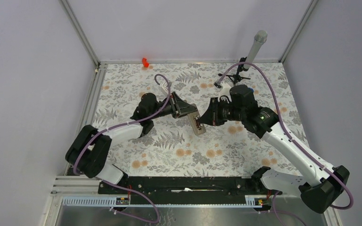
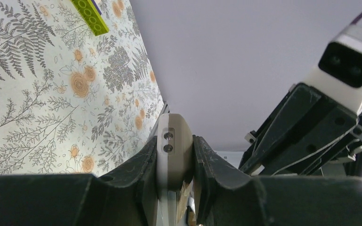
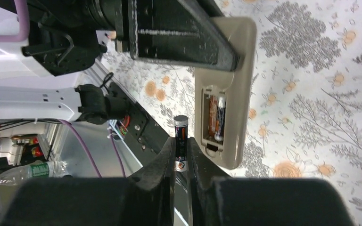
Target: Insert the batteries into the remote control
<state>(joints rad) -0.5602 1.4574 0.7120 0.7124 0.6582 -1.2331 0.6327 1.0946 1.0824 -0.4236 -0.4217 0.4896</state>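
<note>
The beige remote control hangs above the table's middle, held at one end by my left gripper. In the left wrist view its end sits clamped between the fingers. In the right wrist view its back faces the camera with the compartment open; one battery lies inside beside an orange slot. My right gripper is shut on the second battery, upright, just left of the compartment. In the top view this gripper is close beside the remote.
A yellow-green bar lies on the fern-patterned cloth. A small red object sits at the back edge. A microphone on a stand is at the back right. A water bottle lies beyond the table's near rail.
</note>
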